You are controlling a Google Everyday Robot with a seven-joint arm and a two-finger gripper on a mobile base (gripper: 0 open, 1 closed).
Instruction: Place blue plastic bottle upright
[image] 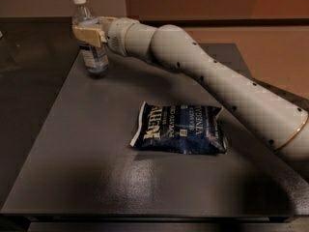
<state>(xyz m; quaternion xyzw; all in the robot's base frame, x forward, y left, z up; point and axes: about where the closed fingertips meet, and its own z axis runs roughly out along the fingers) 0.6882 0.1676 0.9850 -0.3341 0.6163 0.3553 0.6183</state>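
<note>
The blue plastic bottle (95, 58) is small and clear, with a white cap and a white-and-blue label. It stands upright on the far left corner of the dark table (82, 168). My gripper (90, 33) is at the bottle's shoulder, just under the cap, with its tan fingers opening on either side of the bottle. The white arm reaches in from the right, across the back of the table. The bottle's base rests on the table surface.
A dark blue chip bag (179, 129) lies flat near the middle of the table, well in front of the arm. The table's left edge runs close beside the bottle. A dark floor lies to the left and a brown wall behind.
</note>
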